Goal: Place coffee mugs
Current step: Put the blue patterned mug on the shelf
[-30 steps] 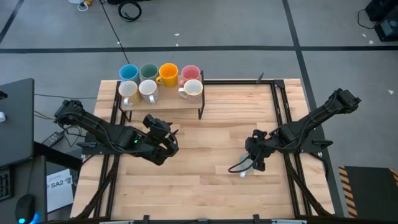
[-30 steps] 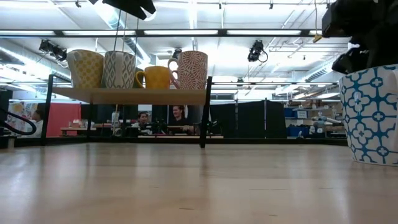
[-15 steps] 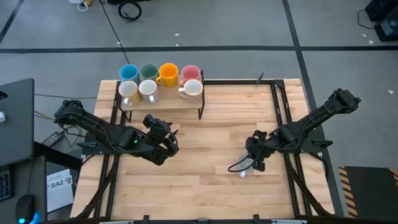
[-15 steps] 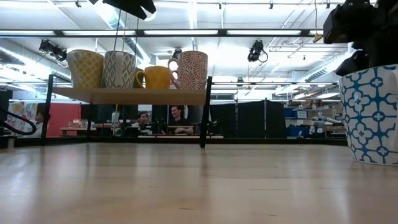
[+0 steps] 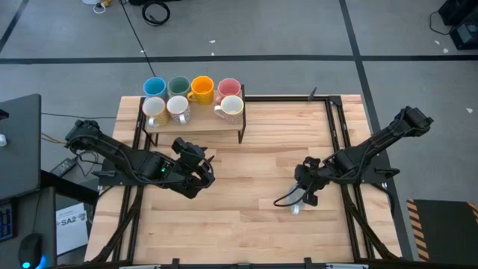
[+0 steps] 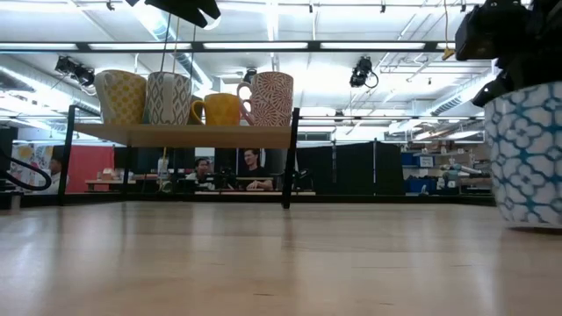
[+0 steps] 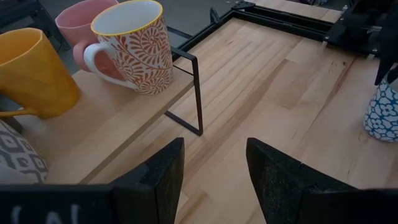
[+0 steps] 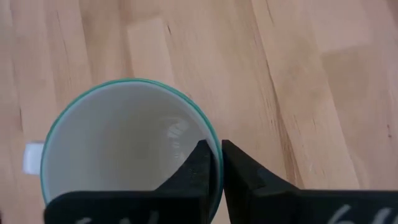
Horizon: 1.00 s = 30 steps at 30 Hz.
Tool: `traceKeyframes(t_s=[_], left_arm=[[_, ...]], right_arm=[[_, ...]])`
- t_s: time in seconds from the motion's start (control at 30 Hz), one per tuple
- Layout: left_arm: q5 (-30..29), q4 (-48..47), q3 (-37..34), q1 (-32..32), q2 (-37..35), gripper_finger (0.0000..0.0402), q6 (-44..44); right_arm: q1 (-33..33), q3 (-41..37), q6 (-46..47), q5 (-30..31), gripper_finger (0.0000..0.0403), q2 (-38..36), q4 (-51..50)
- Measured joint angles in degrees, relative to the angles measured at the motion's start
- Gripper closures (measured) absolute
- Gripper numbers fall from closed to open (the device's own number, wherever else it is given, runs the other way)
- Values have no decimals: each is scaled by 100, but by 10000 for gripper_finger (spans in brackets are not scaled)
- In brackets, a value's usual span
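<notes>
A: Teal-rimmed and white inside, that is the mug [image 8: 129, 149] the right gripper [image 8: 216, 167] holds; its two fingers are pinched together on the rim, one inside the wall and one outside.

B: Any writing on it?

A: None I can read. From table height its outside [image 6: 529, 156] shows a blue lattice of flower shapes on white. The only legible text anywhere is "SA2" on a paper sheet [image 5: 69, 221] lying off the table's left edge.

B: Where does the mug sit?

A: On the wooden table [image 5: 246, 224], right of centre and toward the near edge, under the right gripper [image 5: 302, 196]. Whether it touches the wood or hangs just above it, I cannot tell.

B: And the rest?

A: Seven stand on the small shelf [image 5: 196, 123] at the table's far left. Back row: blue mug [image 5: 154, 87], dark green mug [image 5: 178, 86], orange-yellow mug [image 5: 202, 88], pink mug [image 5: 228, 88]. Front row: three pale ones, the rightmost, the patterned mug [image 7: 137, 46], white with orange-red swirls and a yellow rim. The leftmost front mug [image 6: 120, 96] carries a yellow pattern, its neighbour [image 6: 168, 97] a grey one.

B: The left arm?

A: Left gripper [image 7: 214, 168] hovers over the table near the shelf, fingers apart, nothing between them.
</notes>
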Motion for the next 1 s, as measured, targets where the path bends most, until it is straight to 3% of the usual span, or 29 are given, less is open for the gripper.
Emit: traceKeyframes(t_s=[0.27,0.53,0.8,1.0], left_arm=[[1,3,0,-2,0,221,-2],[228,156,-2,-2,0,221,228],[306,1403,-4,-172,136,221,1848],[298,2510,-4,-217,758,221,3378]], right_arm=[[-183,-4,-87,614,370,4,1462],[-890,-1,-104,1054,373,4,2975],[-1818,3,450,1034,373,4,3134],[-2224,3,455,717,372,2,3313]])
